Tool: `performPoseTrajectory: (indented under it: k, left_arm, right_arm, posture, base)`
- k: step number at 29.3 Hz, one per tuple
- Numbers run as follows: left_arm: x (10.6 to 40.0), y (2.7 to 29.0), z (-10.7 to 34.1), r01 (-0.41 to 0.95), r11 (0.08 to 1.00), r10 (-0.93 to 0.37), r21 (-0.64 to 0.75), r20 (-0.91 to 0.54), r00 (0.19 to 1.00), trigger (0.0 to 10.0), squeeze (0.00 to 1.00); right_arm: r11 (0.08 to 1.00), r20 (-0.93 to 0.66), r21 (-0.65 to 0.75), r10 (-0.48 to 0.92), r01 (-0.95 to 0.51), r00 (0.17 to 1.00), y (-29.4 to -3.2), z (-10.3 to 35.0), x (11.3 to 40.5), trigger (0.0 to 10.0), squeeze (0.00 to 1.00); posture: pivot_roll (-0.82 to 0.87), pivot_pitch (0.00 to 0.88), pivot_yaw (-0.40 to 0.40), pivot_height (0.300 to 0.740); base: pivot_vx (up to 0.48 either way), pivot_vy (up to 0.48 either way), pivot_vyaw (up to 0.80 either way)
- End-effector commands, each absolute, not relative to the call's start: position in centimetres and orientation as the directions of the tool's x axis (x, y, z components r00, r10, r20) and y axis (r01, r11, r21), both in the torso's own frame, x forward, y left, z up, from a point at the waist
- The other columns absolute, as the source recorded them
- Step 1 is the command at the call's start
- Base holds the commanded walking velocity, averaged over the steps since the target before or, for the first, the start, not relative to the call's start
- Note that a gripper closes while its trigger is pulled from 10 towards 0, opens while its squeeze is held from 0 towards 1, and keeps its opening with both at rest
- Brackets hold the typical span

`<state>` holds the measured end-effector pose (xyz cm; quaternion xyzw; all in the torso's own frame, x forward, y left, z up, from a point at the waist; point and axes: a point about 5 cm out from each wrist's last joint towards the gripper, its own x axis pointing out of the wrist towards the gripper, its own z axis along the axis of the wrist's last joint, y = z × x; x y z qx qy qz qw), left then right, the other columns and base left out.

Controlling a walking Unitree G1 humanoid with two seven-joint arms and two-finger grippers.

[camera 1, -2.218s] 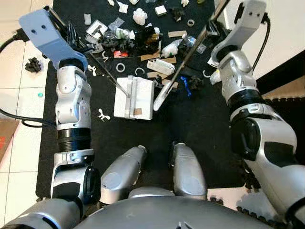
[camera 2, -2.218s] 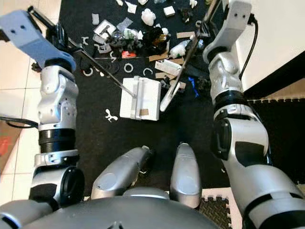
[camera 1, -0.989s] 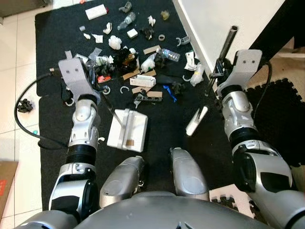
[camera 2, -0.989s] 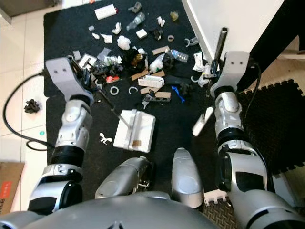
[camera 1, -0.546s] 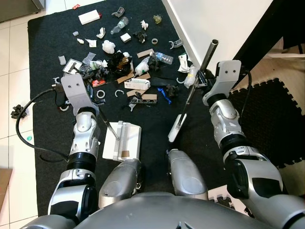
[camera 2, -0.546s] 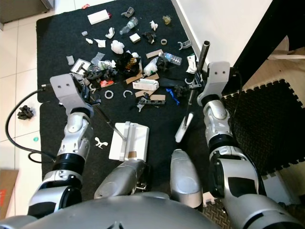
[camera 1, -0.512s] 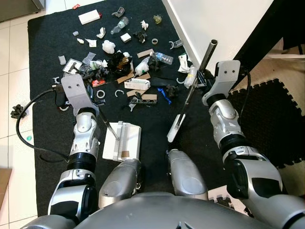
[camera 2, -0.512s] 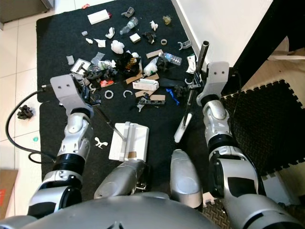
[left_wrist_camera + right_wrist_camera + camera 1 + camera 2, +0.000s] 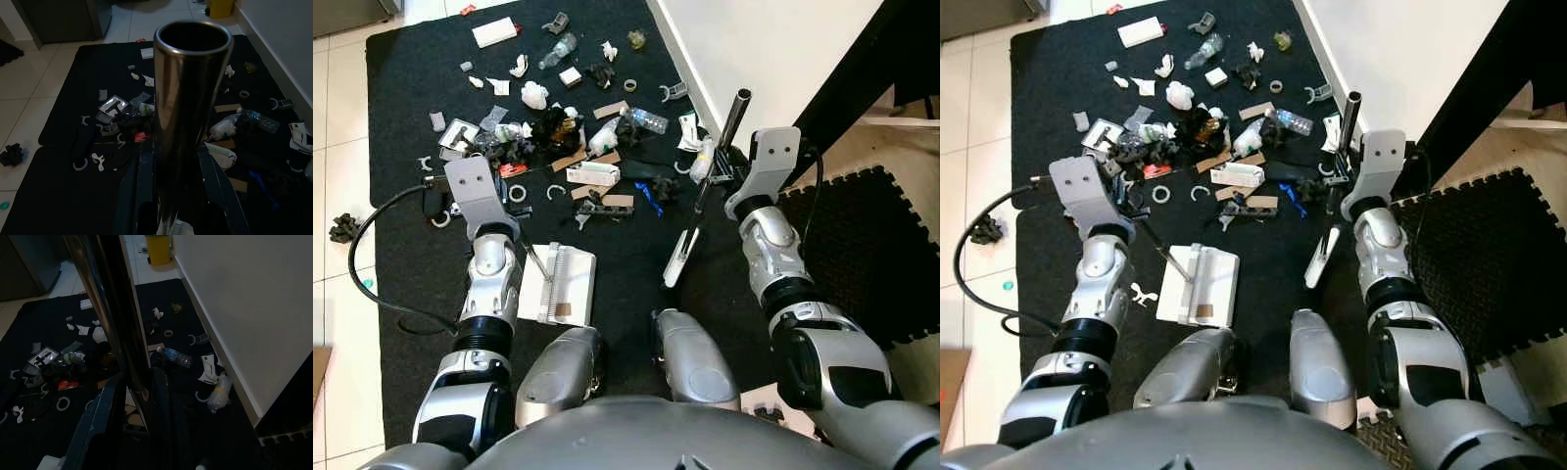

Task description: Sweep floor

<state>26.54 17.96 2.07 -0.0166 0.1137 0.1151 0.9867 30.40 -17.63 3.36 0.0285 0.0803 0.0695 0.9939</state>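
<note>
The litter (image 9: 570, 147) is a loose scatter of small hard and soft pieces on the far half of a black, short-pile mat (image 9: 401, 255): white plastic rings and C-shaped clips, brown cardboard strips, crumpled white paper, a clear plastic bottle (image 9: 644, 119), a flat white box (image 9: 496, 32) and a dark tangled clump. It lies just beyond the dustpan and the broom's head, with only a little bare mat between. The dustpan (image 9: 558, 284) is a flat white rectangular tray with a ribbed comb edge, resting on the mat just ahead of the robot's left knee; its thin metal handle rises to the left gripper (image 9: 470, 201), whose fingers are clenched round the polished tube seen in the left wrist view. The broom (image 9: 703, 191) has a smooth chrome pole and a narrow white head touching the mat between the two arms, closer to the robot than the litter; the right gripper (image 9: 729, 171) grasps its pole. A white wall (image 9: 773, 49) borders the mat on the right, beside dark interlocking foam tiles (image 9: 862, 245). Pale glossy tiles (image 9: 337, 157) lie to the left.
</note>
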Motion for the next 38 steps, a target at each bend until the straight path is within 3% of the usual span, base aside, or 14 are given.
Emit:
performPoseTrajectory:
  k: [1, 7, 19, 38]
  left_arm:
    - [27.01, 17.82, 2.69, -0.225, 0.974, 0.221, 0.004, -0.192, 0.956, 10.0, 0.00]
    - [27.19, 17.73, 2.79, -0.223, 0.975, 0.219, 0.003, -0.189, 0.957, 10.0, 0.00]
    - [27.30, 17.90, 2.78, -0.224, 0.975, 0.220, 0.002, -0.192, 0.956, 10.0, 0.00]
    - [27.26, 17.92, 2.62, -0.228, 0.974, 0.227, 0.018, -0.200, 0.953, 10.0, 0.00]
  right_arm:
    - [0.986, -0.156, 0.071, 0.157, -0.148, 0.975, -17.22, 3.40, 30.52, 10.0, 0.00]
    - [0.986, -0.161, 0.075, 0.157, -0.147, 0.974, -17.20, 3.46, 30.69, 10.0, 0.00]
    - [0.987, -0.164, 0.073, 0.156, -0.146, 0.974, -17.23, 3.46, 30.74, 10.0, 0.00]
    - [0.987, -0.177, 0.061, 0.157, -0.148, 0.972, -17.24, 3.25, 30.62, 10.0, 0.00]
  posture:
    - [-0.02, 0.004, 0.008, 0.740]
    - [-0.01, 0.000, 0.005, 0.740]
    - [-0.01, 0.000, 0.009, 0.740]
    - [-0.01, 0.000, 0.010, 0.740]
  base:
    - [0.000, 0.000, 0.00]
    - [0.000, 0.000, 0.00]
    - [0.000, 0.445, 0.00]
    - [0.000, 0.000, 0.00]
